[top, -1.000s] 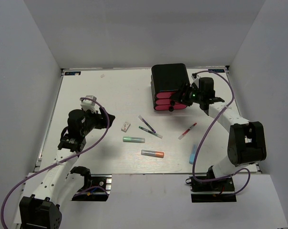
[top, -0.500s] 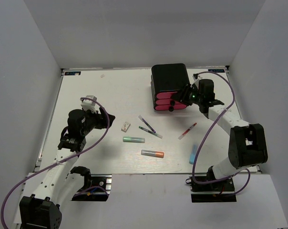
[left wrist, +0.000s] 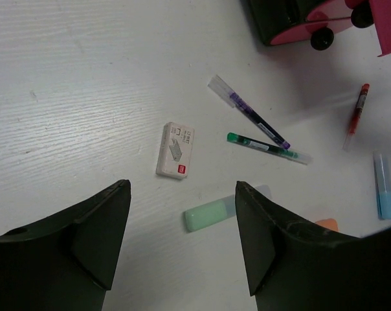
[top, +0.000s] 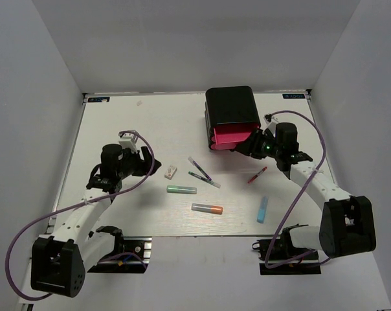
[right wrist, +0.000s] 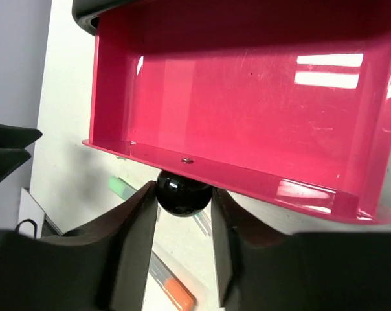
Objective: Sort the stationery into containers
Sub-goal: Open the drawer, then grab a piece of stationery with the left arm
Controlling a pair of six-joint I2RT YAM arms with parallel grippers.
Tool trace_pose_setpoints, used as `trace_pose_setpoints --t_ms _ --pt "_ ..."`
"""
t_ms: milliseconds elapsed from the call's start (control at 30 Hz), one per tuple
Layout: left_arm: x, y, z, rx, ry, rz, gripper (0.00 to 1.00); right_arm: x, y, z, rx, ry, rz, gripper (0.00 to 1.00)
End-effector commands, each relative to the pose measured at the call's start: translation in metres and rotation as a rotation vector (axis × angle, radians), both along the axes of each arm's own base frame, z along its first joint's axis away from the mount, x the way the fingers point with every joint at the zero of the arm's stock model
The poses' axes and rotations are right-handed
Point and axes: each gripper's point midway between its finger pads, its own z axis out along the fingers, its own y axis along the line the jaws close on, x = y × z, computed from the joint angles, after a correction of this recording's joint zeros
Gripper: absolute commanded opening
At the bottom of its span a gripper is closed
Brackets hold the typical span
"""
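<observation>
From above, a pink drawer (top: 229,137) juts from the black case (top: 231,107); the green marker (top: 182,190) lies well apart. Left wrist: the left gripper (left wrist: 182,194) gapes empty above the white eraser (left wrist: 175,150). Right wrist: the right gripper (right wrist: 182,201) clamps the drawer's black knob (right wrist: 181,191).

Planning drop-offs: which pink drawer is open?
The drawer whose knob the right gripper clamps, pulled out of the black case; the other drawers sit closed.

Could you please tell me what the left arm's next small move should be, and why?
Probably lower the left gripper onto the white eraser and close: its jaws hang open over it, and the right gripper holds the top drawer pulled out by its knob, empty.
</observation>
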Motion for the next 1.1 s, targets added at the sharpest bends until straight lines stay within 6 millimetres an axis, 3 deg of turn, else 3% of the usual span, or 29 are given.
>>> trace_pose_setpoints --t_ms 0,200,433,500,567,733,1067 --pt "0.002 -0.011 0.018 -0.047 -0.036 -0.045 0.75 -0.001 0.0 0.004 -0.027 -0.044 0.028 0.44" --pt "-0.013 -0.018 0.008 -0.078 0.056 -0.066 0.79 0.0 0.001 0.003 -0.025 -0.05 0.043 0.7" --pt "-0.009 -0.016 -0.012 0.017 0.162 -0.032 0.8 -0.008 0.001 0.004 -0.037 -0.099 0.081 0.75" --pt "0.001 -0.017 -0.018 0.065 0.205 -0.023 0.8 -0.012 0.001 0.005 -0.051 -0.108 0.103 0.84" --pt "0.001 -0.018 -0.04 0.135 0.284 -0.021 0.8 -0.017 0.0 0.004 -0.069 -0.106 0.124 0.87" --pt "0.005 -0.025 -0.066 0.286 0.34 -0.031 0.8 -0.023 -0.001 -0.001 -0.092 -0.112 0.159 0.9" --pt "0.007 -0.04 -0.079 0.411 0.326 -0.035 0.83 -0.017 -0.002 0.001 -0.096 -0.13 0.157 0.9"
